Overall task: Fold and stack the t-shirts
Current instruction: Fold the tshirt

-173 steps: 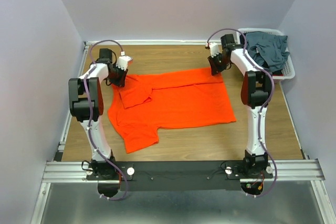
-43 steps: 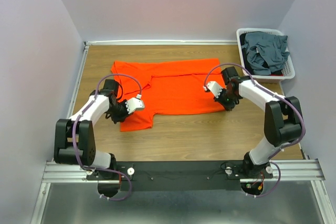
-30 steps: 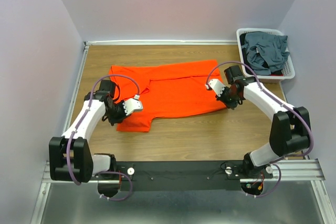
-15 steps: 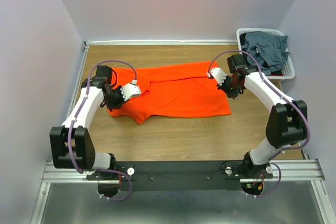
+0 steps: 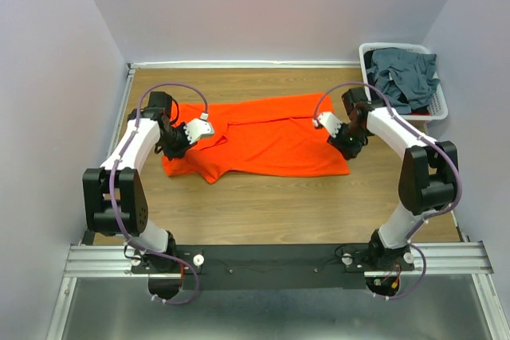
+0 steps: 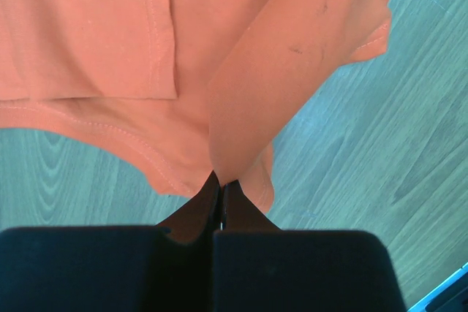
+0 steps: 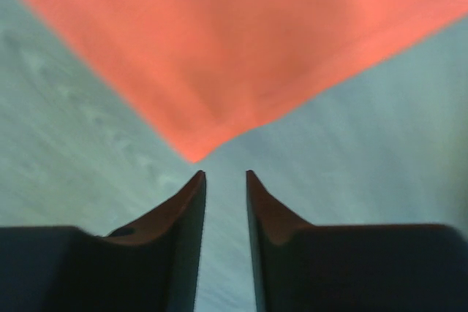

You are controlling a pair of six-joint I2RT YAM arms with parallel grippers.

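Note:
An orange-red t-shirt (image 5: 271,137) lies spread across the middle of the table, its left part bunched up. My left gripper (image 5: 174,147) is at that left end. In the left wrist view the left gripper (image 6: 220,182) is shut on a fold of the t-shirt (image 6: 110,34), lifted a little off the wood. My right gripper (image 5: 347,145) is at the shirt's near right corner. In the right wrist view the right gripper (image 7: 225,174) is open, and the t-shirt (image 7: 241,34) corner lies flat just ahead of its tips. Dark blue-grey t-shirts (image 5: 405,76) are heaped in the basket.
A white slatted basket (image 5: 441,106) stands at the back right corner, against the right wall. Bare wood (image 5: 271,212) runs between the shirt and the arm bases. Walls close off the left, back and right.
My right gripper has opened and let go of the shirt's right corner, which now lies on the table. My left gripper has shut on a fold of the shirt and lifted it a little.

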